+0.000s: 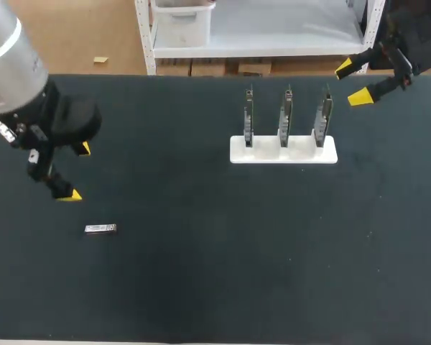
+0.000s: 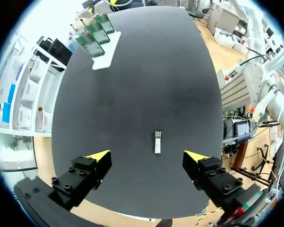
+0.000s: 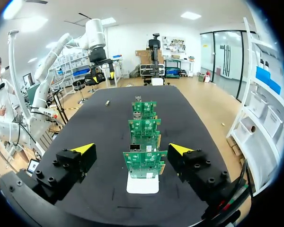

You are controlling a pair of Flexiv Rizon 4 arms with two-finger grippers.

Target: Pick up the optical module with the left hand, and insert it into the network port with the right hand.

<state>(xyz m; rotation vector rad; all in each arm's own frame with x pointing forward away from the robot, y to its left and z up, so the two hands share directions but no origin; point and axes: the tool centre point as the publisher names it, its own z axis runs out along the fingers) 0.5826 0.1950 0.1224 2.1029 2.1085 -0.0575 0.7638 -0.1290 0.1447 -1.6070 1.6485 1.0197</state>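
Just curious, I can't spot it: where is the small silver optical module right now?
The small silver optical module lies flat on the black table's left side in the head view, just ahead of the open left gripper.

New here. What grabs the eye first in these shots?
A white stand holds three upright circuit boards in a row at the far middle-right of the black table. A small silver module lies alone near the left side, just ahead of the open left gripper; the open right gripper hovers at the far right corner.

A robotics lab: robot arms (image 1: 11, 61) flank a black table (image 1: 201, 287) holding circuit boards (image 1: 286, 115) in a stand (image 1: 283, 152).
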